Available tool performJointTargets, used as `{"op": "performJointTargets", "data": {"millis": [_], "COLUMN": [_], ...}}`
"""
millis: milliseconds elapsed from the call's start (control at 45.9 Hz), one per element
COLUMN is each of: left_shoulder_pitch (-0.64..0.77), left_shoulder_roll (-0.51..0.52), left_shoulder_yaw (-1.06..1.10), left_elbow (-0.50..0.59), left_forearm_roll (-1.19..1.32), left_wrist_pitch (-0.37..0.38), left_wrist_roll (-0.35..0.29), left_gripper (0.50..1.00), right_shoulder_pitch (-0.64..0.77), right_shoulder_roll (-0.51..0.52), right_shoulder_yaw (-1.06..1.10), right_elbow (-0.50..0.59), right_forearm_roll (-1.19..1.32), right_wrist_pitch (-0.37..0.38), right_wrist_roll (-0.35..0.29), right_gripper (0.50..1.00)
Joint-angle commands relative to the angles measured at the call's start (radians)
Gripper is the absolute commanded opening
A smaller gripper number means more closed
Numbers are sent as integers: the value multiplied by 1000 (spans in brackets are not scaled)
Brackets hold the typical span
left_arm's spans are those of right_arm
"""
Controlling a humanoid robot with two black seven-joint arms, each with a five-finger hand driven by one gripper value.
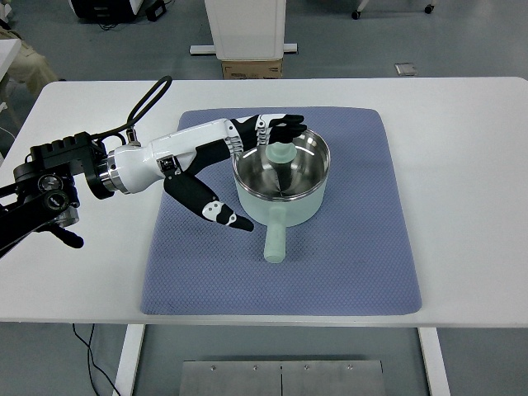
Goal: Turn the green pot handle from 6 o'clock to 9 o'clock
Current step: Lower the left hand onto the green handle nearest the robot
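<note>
Pale green on the outside and bright steel within, the green pot (281,177) sits a little above the middle of the blue-grey mat (330,264). Its stubby green handle (275,239) sticks out from the near wall, pointing straight toward the robot's side, at six o'clock. Inside the bowl a rounded pale green shape shows against the far wall; it is a knob.

Reaching in from the pot's left, the left robot hand (239,169) is spread wide around the pot's left side and grips nothing. Its dark fingers (276,125) lie along and over the far-left rim, seeming to touch it, though contact cannot be confirmed from above. The thumb (216,212), black with white patches, points down and right on the near-left side of the pot, its tip just beside the root of the handle, apart from it. The white forearm (161,161) runs away from the pot to the left, toward a black joint block (49,177) near the picture's edge, with a dark cable (144,99) looping above it.

Under the pot, the mat lies on a white table (470,198), which extends well beyond the pot on every side.
</note>
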Motion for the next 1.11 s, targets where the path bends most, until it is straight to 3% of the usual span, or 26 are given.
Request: {"op": "performJointTargets", "data": {"millis": [0,283,696,1088], "left_shoulder_pitch": [0,-46,-142,-194], "left_shoulder_roll": [18,41,38,-13], "left_shoulder_yaw": [2,11,86,128], "left_elbow": [-22,-48,-48,-47], "left_forearm_roll": [29,126,218,394], "left_wrist_pitch": [-24,-79,-102,-144], "left_wrist_roll": [0,0,0,0], "left_gripper": [1000,1000,1000,1000], "right_shoulder_pitch": [0,0,0,0], "right_shoulder_roll": [0,0,0,0], "right_shoulder_yaw": [0,0,0,0], "right_elbow": [0,0,0,0], "right_forearm_roll": [0,0,0,0], "right_wrist_pitch": [0,0,0,0], "right_wrist_roll": [0,0,0,0], "right_gripper": [1000,1000,1000,1000]}}
